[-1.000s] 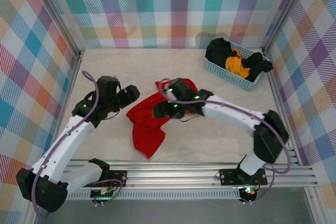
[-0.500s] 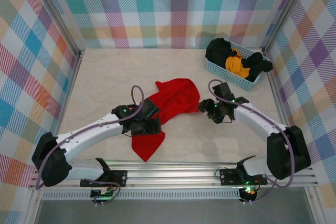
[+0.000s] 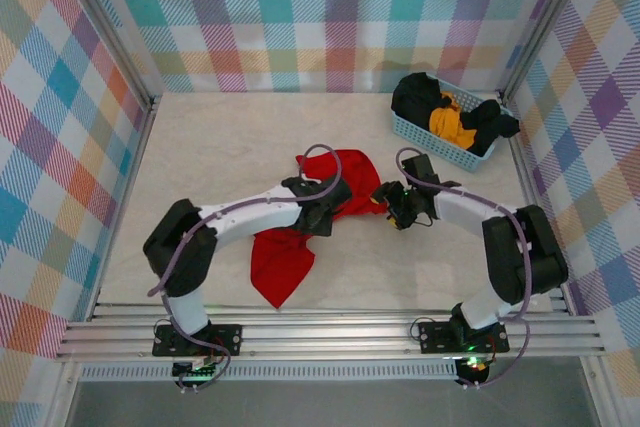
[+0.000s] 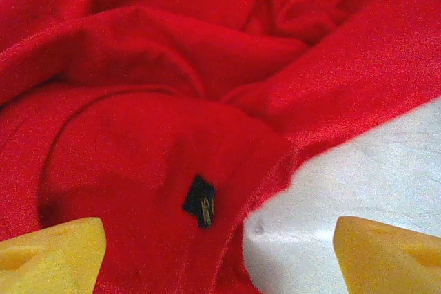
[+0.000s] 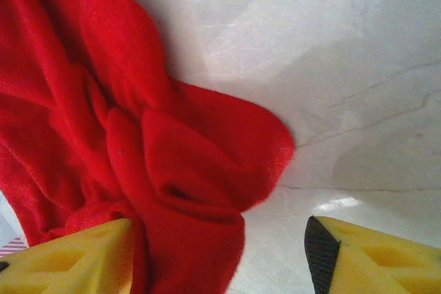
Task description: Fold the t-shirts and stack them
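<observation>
**Jaws apart over a crumpled red shirt, with no fold made so far**

Both pairs of jaws are seen standing open, and nothing is gripped by either. The left jaws are spread wide. One yellow fingertip [image 4: 52,253] is poised over the red t-shirt [image 4: 151,135] and the other over bare worktop [image 4: 358,163]. A small black tag [image 4: 200,200] is seen on the cloth between them. The right jaws are parted rather less, and a rounded fold of the same shirt is framed between their tips but is not pinched.

From above, the red shirt is found bunched near the middle of the worktop, with its lower part trailing toward 7 o'clock. The left jaws are placed over its middle and the right jaws at its 3 o'clock edge.

The black t-shirts [image 3: 410,95] and an orange-yellow t-shirt [image 3: 450,122] are heaped in the light blue basket [image 3: 425,139] at 1 o'clock, well apart from the red one.

The task is judged to be near its start. No shirt is laid flat, no fold is visible, and no stack has been formed. The red shirt is yet to be spread and folded. The basket's shirts are yet to be lifted out, folded and stacked in turn.
</observation>
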